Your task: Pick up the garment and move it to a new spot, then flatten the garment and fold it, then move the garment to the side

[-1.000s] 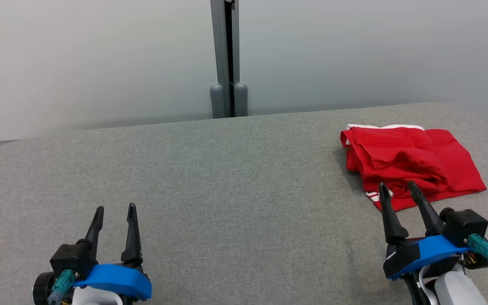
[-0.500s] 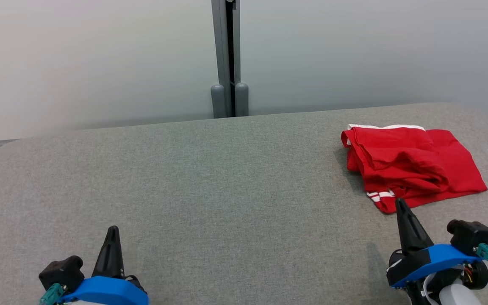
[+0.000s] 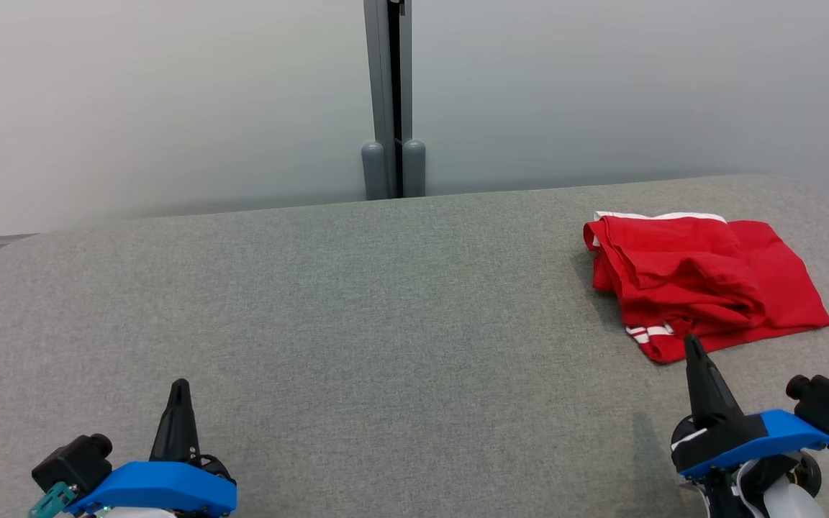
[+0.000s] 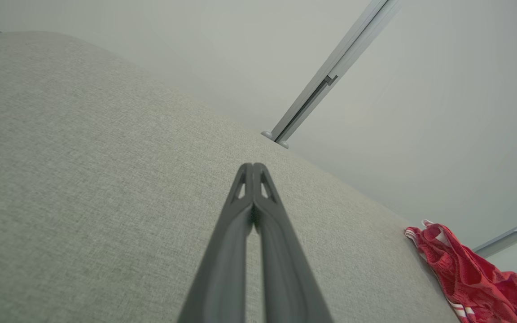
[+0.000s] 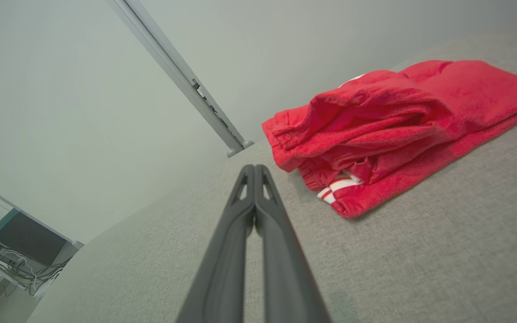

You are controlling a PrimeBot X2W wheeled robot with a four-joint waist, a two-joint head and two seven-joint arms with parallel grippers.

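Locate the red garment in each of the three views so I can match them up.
Head view: the red garment lies at the right, on the far part of the grey table.
Left wrist view: the red garment sits in the bottom right corner.
Right wrist view: the red garment is at the upper right, loosely folded.
Shared landmark: the grey wall post behind the table, seen in all three.

Garment [image 3: 702, 280], ahead of the right gripper [image 3: 693, 347] jaws: red, white stripes at hem. Tabletop [image 3: 386, 324]: grey weave. Wall [image 3: 170, 93]: pale grey.
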